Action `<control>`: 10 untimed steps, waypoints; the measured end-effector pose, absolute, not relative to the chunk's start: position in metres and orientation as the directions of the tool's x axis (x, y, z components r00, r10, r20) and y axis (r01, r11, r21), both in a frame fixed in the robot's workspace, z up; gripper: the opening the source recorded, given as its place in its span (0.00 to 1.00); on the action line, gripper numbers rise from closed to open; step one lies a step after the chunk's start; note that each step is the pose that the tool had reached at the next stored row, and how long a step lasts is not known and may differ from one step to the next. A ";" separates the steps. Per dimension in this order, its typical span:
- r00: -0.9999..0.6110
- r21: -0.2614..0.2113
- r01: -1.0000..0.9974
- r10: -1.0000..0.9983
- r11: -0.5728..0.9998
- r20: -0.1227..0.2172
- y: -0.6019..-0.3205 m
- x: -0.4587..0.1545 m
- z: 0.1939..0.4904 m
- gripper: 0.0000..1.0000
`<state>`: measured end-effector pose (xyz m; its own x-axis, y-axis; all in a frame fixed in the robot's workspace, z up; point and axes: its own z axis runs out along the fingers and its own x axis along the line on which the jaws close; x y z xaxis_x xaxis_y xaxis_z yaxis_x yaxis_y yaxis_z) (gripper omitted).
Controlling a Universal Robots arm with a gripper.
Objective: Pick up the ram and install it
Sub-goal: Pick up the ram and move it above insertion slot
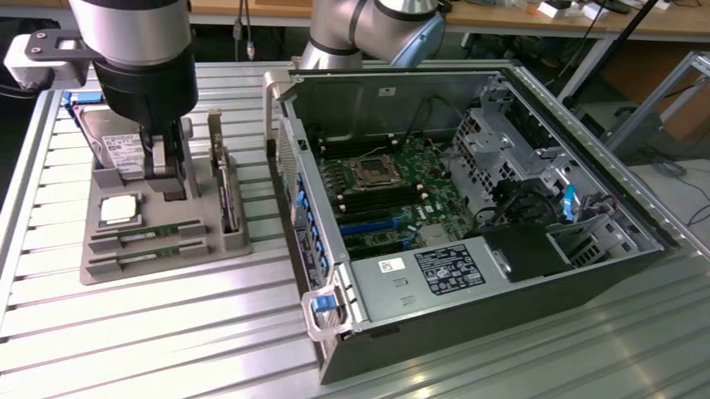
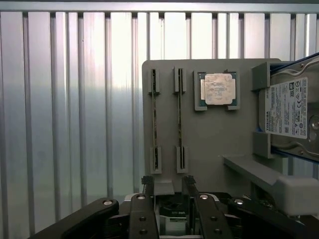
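- Pincer [image 1: 166, 184] [image 2: 167, 181]: released, its fingers [image 2: 147, 185] apart with nothing between them. It hangs over the grey tray [image 1: 166, 268] [image 2: 209, 144] on the desk [image 1: 166, 332], to the exterior view's left of the open case [image 1: 466, 328].
- Ram [image 1: 146, 233] [image 2: 179, 119]: stands on edge in end holders on the tray, just beside the CPU [image 1: 120, 209] [image 2: 217, 89]. A second stick [image 1: 145, 255] [image 2: 154, 119] lies parallel and close by, on the side away from the CPU. Neither is touched.
- Step in hand, as I judge it: lining up over a stick for the pick.
- Choose one stick and centre on it. The two lie close, so a wide pincer could straddle both or knock the other.
- Turn the fingers to close across the board's flat faces, not along its length.
- Grip mid-length, between the holders, so the stick comes out level and does not jam.
- Come down squarely, since the board is thin and a skewed grip could twist it.
- Keep off the CPU and the drive [image 1: 111, 141] [image 2: 291, 112].
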<state>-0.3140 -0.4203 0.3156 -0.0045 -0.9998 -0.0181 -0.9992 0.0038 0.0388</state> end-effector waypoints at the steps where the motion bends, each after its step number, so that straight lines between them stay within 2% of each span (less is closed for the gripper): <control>1: -0.005 0.039 -0.999 -1.000 0.004 -0.018 -0.420 -0.314 0.315 0.36; 10: -0.004 0.039 -0.999 -1.000 0.004 -0.018 -0.420 -0.314 0.313 0.36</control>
<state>-0.3140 -0.4203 0.3128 -0.0045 -0.9998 -0.0181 -0.9992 0.0038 0.0388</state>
